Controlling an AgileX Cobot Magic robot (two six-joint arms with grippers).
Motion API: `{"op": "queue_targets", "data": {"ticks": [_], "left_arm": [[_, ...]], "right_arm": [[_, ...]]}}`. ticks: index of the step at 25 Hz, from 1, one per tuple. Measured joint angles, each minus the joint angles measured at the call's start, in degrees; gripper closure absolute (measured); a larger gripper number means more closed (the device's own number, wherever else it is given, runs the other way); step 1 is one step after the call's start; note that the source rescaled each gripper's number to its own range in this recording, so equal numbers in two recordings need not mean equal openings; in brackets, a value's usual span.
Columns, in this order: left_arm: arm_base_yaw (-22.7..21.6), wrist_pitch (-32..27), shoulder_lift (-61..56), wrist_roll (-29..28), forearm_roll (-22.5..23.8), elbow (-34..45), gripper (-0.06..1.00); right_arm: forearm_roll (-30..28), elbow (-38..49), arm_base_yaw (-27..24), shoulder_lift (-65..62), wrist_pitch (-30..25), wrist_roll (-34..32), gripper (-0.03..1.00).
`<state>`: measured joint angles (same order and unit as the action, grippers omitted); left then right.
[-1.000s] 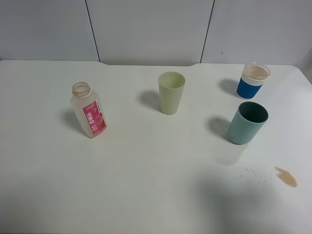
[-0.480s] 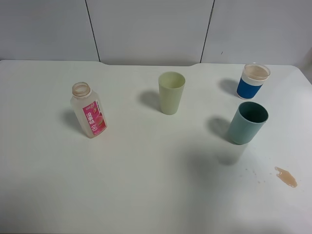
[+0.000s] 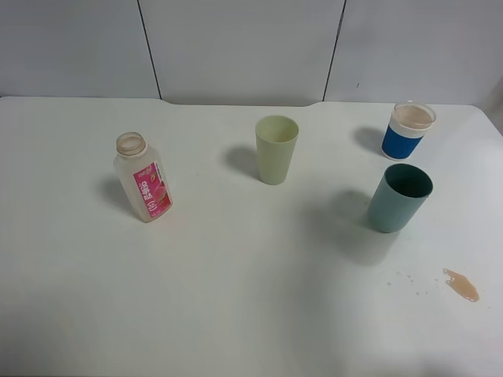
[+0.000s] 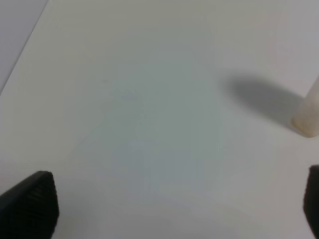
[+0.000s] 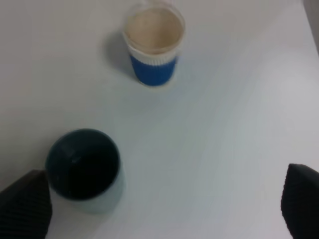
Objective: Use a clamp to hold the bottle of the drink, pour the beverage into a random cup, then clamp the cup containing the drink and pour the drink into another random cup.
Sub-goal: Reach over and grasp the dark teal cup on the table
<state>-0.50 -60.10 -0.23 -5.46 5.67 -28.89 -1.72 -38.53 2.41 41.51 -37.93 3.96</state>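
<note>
Bottle (image 3: 143,177) stands uncapped at the left of the exterior view, seemingly drained; the blue-sleeved cup (image 3: 409,130) at upper right holds the drink. Left end effector (image 4: 172,199) and right end effector (image 5: 162,199) are released and empty. The likely next move is for the right one to clamp the teal cup (image 3: 400,197).

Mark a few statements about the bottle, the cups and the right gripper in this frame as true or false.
The bottle stands upright with its cap off. True.
The blue-sleeved cup is empty. False: it holds a beige drink.
A small beige puddle lies on the table. True.
The right gripper is shut on the teal cup. False: its jaws stand wide open and the cup is not held.
The light green cup lies on its side. False: it stands upright.
</note>
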Motion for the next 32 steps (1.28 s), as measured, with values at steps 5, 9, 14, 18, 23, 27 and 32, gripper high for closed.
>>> {"op": "queue_targets", "data": {"ticks": [5,9,14,18,23,27,32], "left_arm": [[0.0,0.0,0.0,0.2,0.0,0.0,-0.06],[0.0,0.0,0.0,0.2,0.0,0.0,-0.06],[0.0,0.0,0.0,0.2,0.0,0.0,-0.06],[0.0,0.0,0.0,0.3,0.0,0.0,-0.06],[0.0,0.0,0.0,0.3,0.0,0.0,-0.06],[0.0,0.0,0.0,0.4,0.0,0.0,-0.06],[0.0,0.0,0.0,0.4,0.0,0.0,-0.06]], "right_arm": [[-1.2,0.5,10.5,4.9,5.0,-3.2,0.19],[-2.6,1.7,13.4,9.6,7.1,-7.6,0.01],[-4.9,3.1,13.7,13.4,9.0,-11.6,-0.03],[-6.0,4.1,13.7,13.8,11.0,-13.4,-0.03],[-5.8,6.8,13.7,13.8,11.2,-13.9,-0.03],[-4.5,10.0,13.7,13.8,11.2,-14.3,-0.03],[-3.2,12.9,13.7,13.8,11.3,-14.5,-0.03]]}}
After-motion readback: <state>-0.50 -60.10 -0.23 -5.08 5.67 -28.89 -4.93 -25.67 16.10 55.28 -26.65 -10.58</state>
